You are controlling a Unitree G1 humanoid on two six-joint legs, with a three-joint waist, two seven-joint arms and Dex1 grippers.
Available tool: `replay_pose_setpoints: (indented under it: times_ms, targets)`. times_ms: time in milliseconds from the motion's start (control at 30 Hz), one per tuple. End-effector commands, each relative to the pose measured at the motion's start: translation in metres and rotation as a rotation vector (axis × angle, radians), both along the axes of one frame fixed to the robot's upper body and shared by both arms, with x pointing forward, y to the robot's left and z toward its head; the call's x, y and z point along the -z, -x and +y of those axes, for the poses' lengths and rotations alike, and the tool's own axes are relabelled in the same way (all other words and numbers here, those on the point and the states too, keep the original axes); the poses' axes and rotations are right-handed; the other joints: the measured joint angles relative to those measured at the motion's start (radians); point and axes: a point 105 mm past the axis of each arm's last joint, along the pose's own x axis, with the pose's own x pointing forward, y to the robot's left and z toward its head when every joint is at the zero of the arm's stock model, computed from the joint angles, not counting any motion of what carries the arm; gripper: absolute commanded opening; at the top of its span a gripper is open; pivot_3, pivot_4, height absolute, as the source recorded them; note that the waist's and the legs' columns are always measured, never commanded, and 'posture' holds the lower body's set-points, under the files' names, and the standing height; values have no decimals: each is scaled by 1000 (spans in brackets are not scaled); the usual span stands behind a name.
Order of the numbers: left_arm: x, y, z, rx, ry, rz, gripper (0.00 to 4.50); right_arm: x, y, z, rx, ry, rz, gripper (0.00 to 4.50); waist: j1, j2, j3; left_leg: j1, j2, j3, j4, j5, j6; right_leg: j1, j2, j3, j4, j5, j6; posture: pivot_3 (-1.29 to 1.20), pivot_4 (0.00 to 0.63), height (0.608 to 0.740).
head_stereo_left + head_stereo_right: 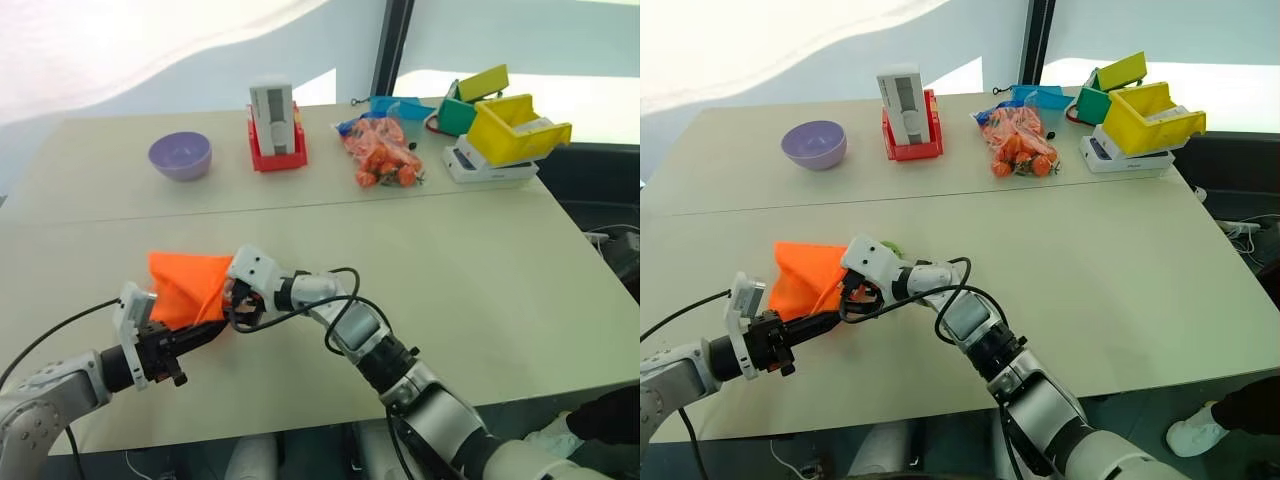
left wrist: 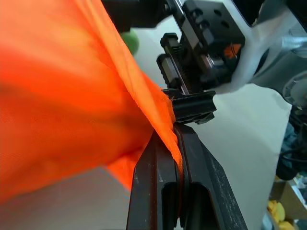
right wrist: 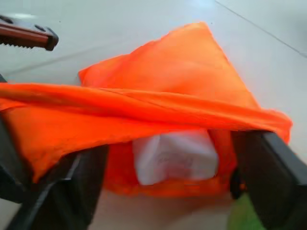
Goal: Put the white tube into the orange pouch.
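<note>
A: Start big. What do the head views give?

B: A wide pale table (image 1: 480, 270) with the orange pouch (image 1: 185, 285) near its front-left part, both arms meeting at it. Along the far side stand a purple bowl (image 1: 181, 155), a white-grey box (image 1: 272, 112) in a red base, a clear bag of tomatoes (image 1: 385, 152) and yellow and green bins (image 1: 515, 128) on the right.

A: And what do the wrist views add?

B: The right wrist view looks into the pouch's mouth: the white tube (image 3: 175, 155) lies inside, under the lifted orange rim. The head views do not let me see the tube. The left wrist view shows the pouch's edge pinched between two black fingers (image 2: 153, 191), with the other gripper's body close behind.

A: Arm poses?

B: The left arm reaches in from the lower left, its left gripper (image 1: 215, 330) pointing towards the right and slightly down, clamped on the orange pouch's near edge. The right arm bends across from the lower right, and the right gripper (image 1: 238, 298) points left into the mouth; its fingers stand wide apart, one on either side of the tube, and the tube is touching neither.

A: Room to move?

B: The pouch lies well inside the table's front edge. The table's middle and right are bare, and the far objects are well apart from both arms.
</note>
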Motion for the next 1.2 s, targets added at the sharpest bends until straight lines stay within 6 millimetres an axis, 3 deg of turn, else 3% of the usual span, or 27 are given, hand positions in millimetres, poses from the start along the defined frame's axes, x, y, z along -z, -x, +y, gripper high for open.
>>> replay_pose_setpoints:
  times_ms: [33, 167, 267, 433, 600, 633, 733, 800, 833, 1067, 1200]
  targets:
    - [-3, -4, 26, -102, -51, -30, 0, -23, 23, -10, -146, -77, -4, 4454, 0, 0, 0, 0, 0, 0, 0, 0, 0, 0, 0, 0, 0, 0, 0, 0, 150, 740]
    - [5, -1, 48, -160, -90, -4, 0, -28, 26, -44, -210, -73, 19, 4454, -1, 0, 0, 0, 0, 0, 0, 0, 0, 0, 1, -1, 0, 0, 0, 0, 150, 740]
    - [7, -1, 59, -180, -119, 0, 0, -29, 17, -54, -168, -32, -48, 4454, -2, 0, 0, 0, -1, 0, 0, 0, 0, 0, 1, -1, 0, 0, 0, 0, 150, 740]
    - [6, -3, 65, -172, -145, -13, 0, -21, 0, -57, -95, 68, -208, 4454, -2, 0, 0, 1, -1, 0, 0, 0, 0, 0, 2, -1, 0, 0, -1, 0, 150, 740]
    - [-2, -8, 48, -128, -83, -39, 0, -9, 3, -43, -140, 117, -290, 4454, -1, 0, 0, 1, -1, 0, 0, 0, 0, 0, 2, -1, 0, 0, -1, 0, 150, 740]
    - [-4, -7, 45, -113, -60, -42, 571, -6, 4, -41, -152, 134, -302, 4500, -1, 0, 0, 1, -1, 0, 0, 0, 0, 0, 1, -1, 0, 0, -1, 0, 150, 740]
    - [-11, -11, 46, -139, -34, -62, 1713, 3, 1, -36, -165, 181, -344, 4500, -1, 0, 0, 1, 0, 0, 0, 0, 0, 0, 1, -1, 0, 0, -1, 0, 150, 740]
    - [-17, -14, 48, -161, 3, -67, 2767, 10, -4, -34, -154, 221, -382, 3954, -1, -1, 0, 1, 0, 0, 0, 0, 0, 0, 1, -1, 1, 1, -1, 0, 150, 740]
    - [-18, -14, 48, -161, 13, -65, 2836, 12, -6, -33, -148, 231, -398, 3685, -1, -1, 0, 1, 0, 0, 1, 0, 0, 0, 1, -1, 1, 1, -1, 0, 150, 740]
    - [-24, -6, 52, -161, 22, -65, 2836, 9, -17, -46, -77, 242, -462, 213, -1, -1, 0, 1, 0, 0, 1, 0, 0, 0, 1, -1, 1, 1, -1, 0, 150, 740]
    - [-30, -7, 54, -160, 12, -89, 2836, -1, -18, -68, -29, 242, -492, 84, 5, -1, 0, 1, 0, -2, 1, 0, 0, 2, 0, -2, 1, 1, -1, 0, 150, 740]
